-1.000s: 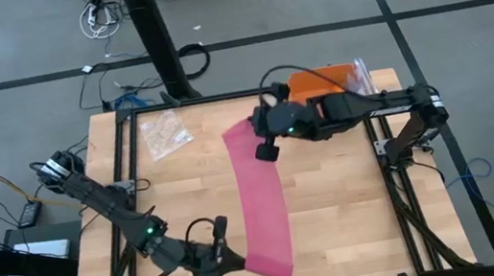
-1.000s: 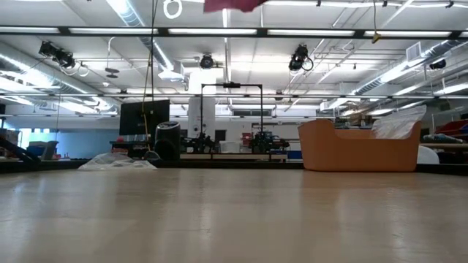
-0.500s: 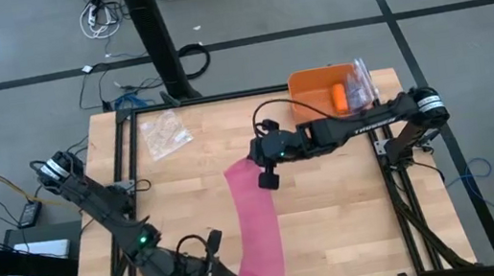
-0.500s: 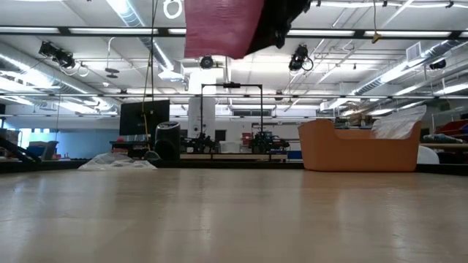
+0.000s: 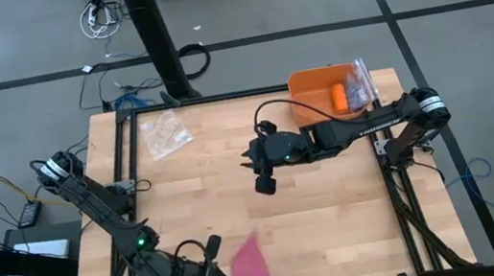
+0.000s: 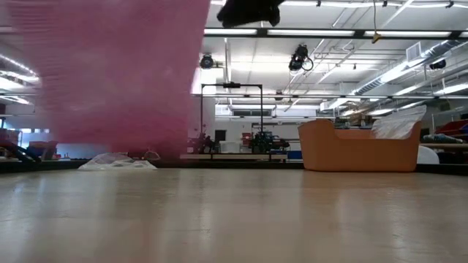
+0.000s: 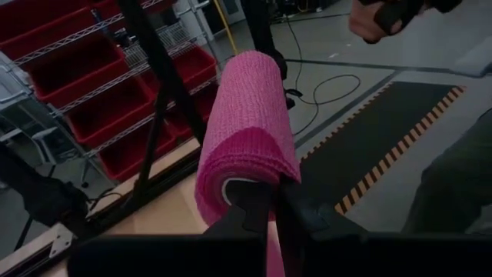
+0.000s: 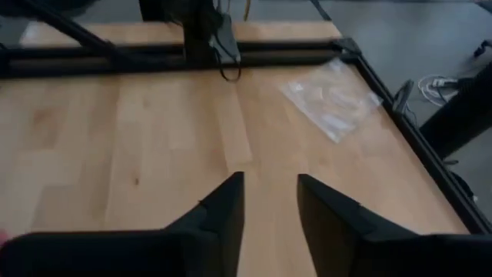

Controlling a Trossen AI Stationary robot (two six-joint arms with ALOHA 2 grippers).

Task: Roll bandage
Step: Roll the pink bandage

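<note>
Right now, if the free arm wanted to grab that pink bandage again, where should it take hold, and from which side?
Probably the loose lower end of the bandage, coming in from the table's middle, where the right tool hovers open and empty. The other end is already pinched in the left tool at the near edge, so the strip's free end near is the only graspable part.

This is a robotics lab or workshop. Behind the wooden surface (image 6: 234, 219) stretches an open hall with exposed ceiling ducts and strip lights (image 6: 329, 33). Red storage bins (image 7: 84, 85) fill metal racks beside it, and cables (image 5: 99, 18) trail over the grey floor.
</note>
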